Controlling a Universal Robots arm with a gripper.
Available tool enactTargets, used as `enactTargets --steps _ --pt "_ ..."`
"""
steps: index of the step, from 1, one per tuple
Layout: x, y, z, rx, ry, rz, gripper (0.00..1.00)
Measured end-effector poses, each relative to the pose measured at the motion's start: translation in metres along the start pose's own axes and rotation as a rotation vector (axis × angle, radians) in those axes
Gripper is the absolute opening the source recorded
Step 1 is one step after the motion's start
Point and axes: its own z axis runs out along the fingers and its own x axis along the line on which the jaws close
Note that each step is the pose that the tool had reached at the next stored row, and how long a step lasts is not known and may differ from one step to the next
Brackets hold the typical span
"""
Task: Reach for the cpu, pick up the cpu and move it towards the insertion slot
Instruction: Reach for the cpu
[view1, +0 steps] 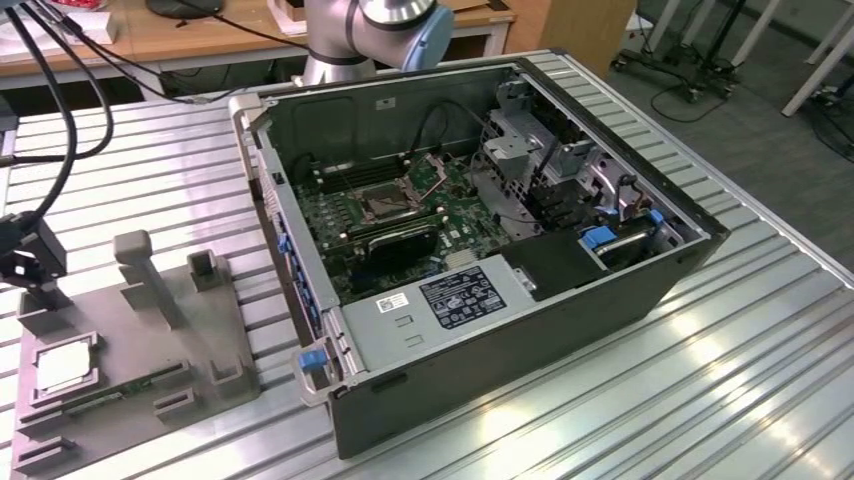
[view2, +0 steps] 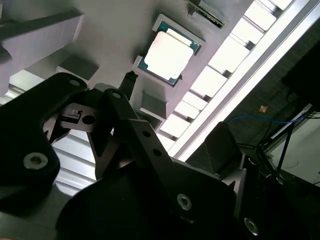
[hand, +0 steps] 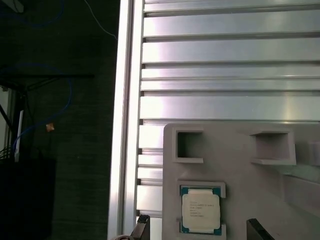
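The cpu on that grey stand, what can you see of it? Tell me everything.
The cpu is a small flat square chip with a pale silvery metal face bearing faint print and a thin green-blue rim. It lies flat, face up, seated in a shallow square recess of the grey plastic holder, near its corner, on the ribbed metal table. Only the holder touches it. The hand is open, its dark fingertips on either side, clear of the chip.

Grey holder (hand: 235, 150); pale silver cpu (hand: 201, 211), green rim; ribbed silver table (hand: 225, 105); green circuit board (view1: 387, 215); black case (view1: 534, 360).
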Motion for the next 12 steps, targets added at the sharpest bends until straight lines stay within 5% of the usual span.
enactTargets --steps 12 --pt "0.0 -0.0001 0.0011 0.0 0.0002 0.0 0.82"
